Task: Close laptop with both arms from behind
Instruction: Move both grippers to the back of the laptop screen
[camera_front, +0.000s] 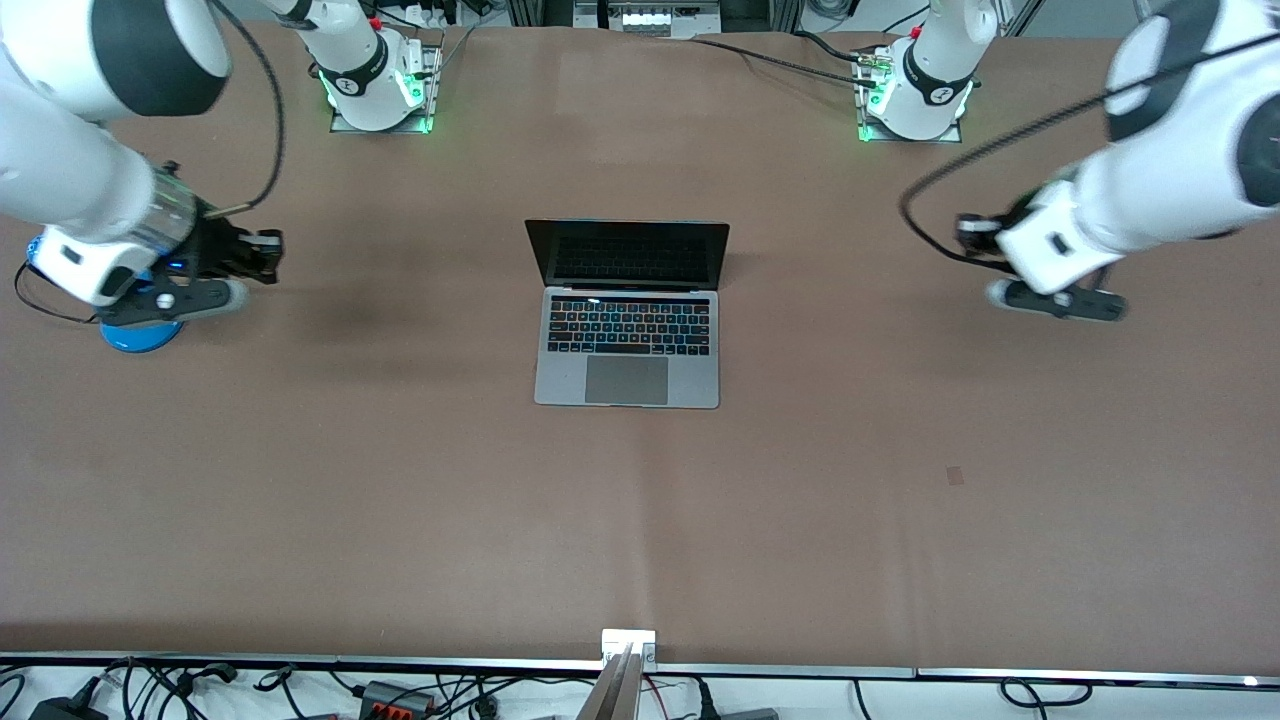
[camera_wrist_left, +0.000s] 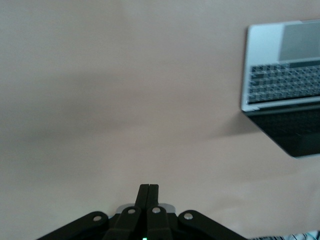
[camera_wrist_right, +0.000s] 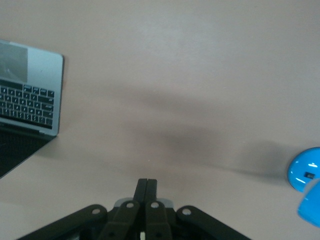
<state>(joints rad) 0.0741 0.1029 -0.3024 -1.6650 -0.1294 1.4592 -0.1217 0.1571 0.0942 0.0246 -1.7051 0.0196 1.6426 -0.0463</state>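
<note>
Nothing of the closing is done yet, by the look of it. The laptop (camera_front: 628, 315) sits open in the middle of the table (camera_front: 400, 500), screen upright, toward the edge where the arm bases stand. The left gripper (camera_front: 968, 232) hangs over bare table toward the left arm's end, fingers pressed together and holding nothing. The right gripper (camera_front: 268, 252) hangs toward the right arm's end, near a blue disc (camera_front: 140, 336), fingers likewise pinched together and empty. Both must reach the lid and push it down.

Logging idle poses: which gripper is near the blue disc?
The right gripper, at the right arm's end of the table, hangs shut near the blue disc. The left gripper, also shut, has only bare table under it.
</note>
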